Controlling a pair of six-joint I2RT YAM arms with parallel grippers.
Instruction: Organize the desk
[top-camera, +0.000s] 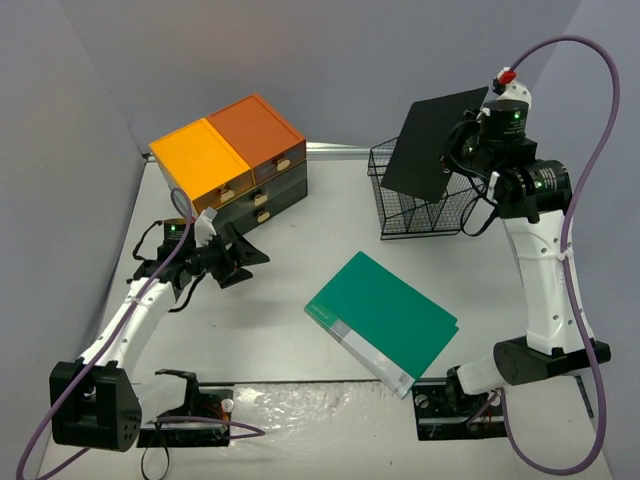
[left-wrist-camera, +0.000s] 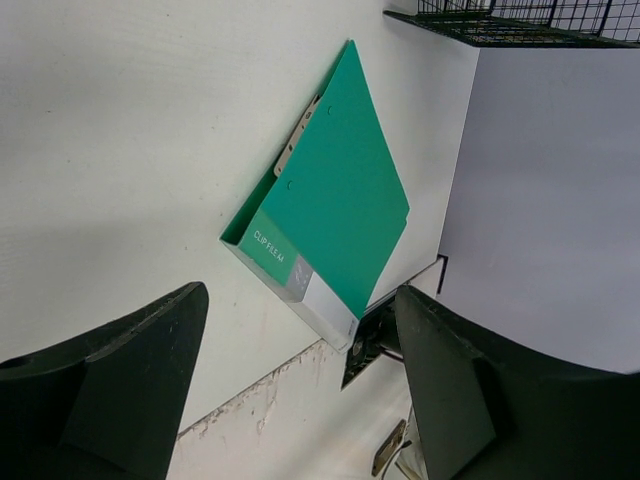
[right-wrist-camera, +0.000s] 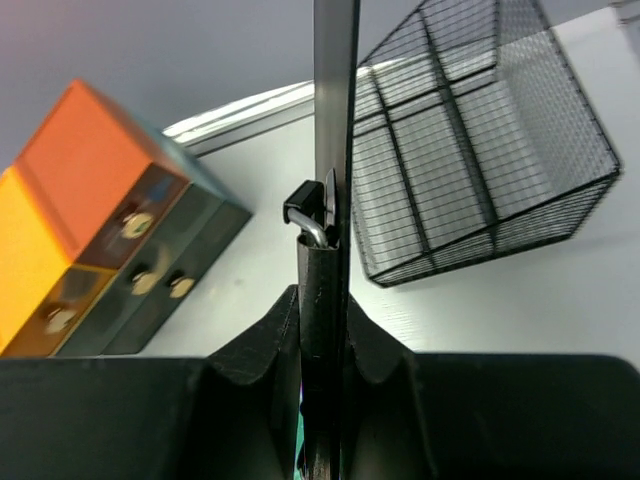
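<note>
Left gripper (top-camera: 252, 266): jaws wide and empty, hovering well above the white desk (top-camera: 290, 345), near the orange-topped drawer chest (top-camera: 235, 160). Right gripper (right-wrist-camera: 322, 320): jaws narrow, pinching 1 black clip folder (top-camera: 430, 140) edge-on, which I see raised over the wire basket (top-camera: 400, 215). The desk lies below both jaws, touching neither. 1 green clip file (top-camera: 385, 315) rests on it between the 2 arms.

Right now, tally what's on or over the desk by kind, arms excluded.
Folders: 2 (green folder, black folder)
Wire basket: 1
Drawer chest: 1
Total: 4
</note>
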